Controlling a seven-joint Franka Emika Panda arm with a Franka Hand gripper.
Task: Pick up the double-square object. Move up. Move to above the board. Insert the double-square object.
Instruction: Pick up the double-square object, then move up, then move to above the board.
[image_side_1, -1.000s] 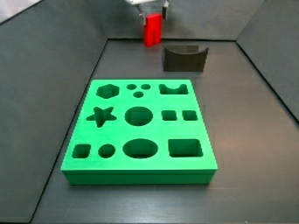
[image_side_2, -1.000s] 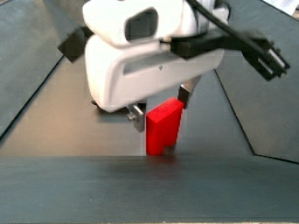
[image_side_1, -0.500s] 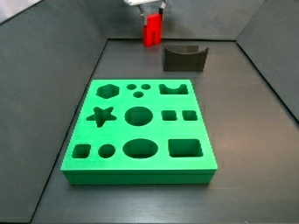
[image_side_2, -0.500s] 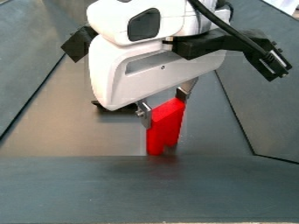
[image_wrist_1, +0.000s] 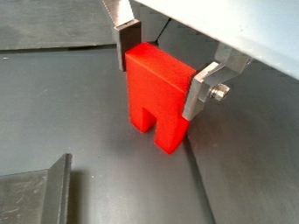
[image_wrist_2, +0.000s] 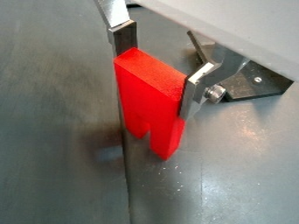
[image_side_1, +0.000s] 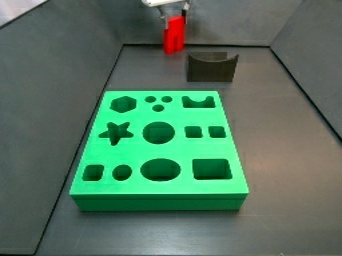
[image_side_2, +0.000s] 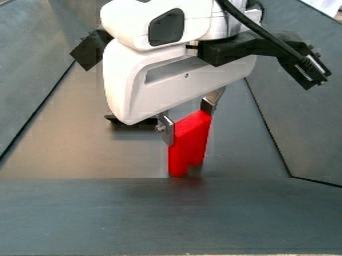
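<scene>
The double-square object (image_side_1: 174, 37) is a bright red block, upright with its two prongs down, at the far end of the floor. My gripper (image_side_1: 171, 14) is shut on its upper part. In both wrist views the silver fingers (image_wrist_1: 126, 39) (image_wrist_2: 124, 39) press the block's two sides (image_wrist_1: 158, 92) (image_wrist_2: 149, 101), gripper (image_wrist_1: 162, 79) (image_wrist_2: 160, 74) closed around it. In a side view the gripper (image_side_2: 187, 115) holds the block (image_side_2: 189, 150) with its prongs close to the floor. The green board (image_side_1: 160, 150), with many shaped holes, lies nearer the front, well apart from the block.
A dark grey block with a curved notch (image_side_1: 211, 67) stands just right of the red block, between it and the board's far right corner. A dark grey piece also shows in a wrist view (image_wrist_1: 35, 188). Sloping grey walls bound the floor on both sides.
The gripper and the red block have moved very slightly. The board and the dark grey block have not moved.
</scene>
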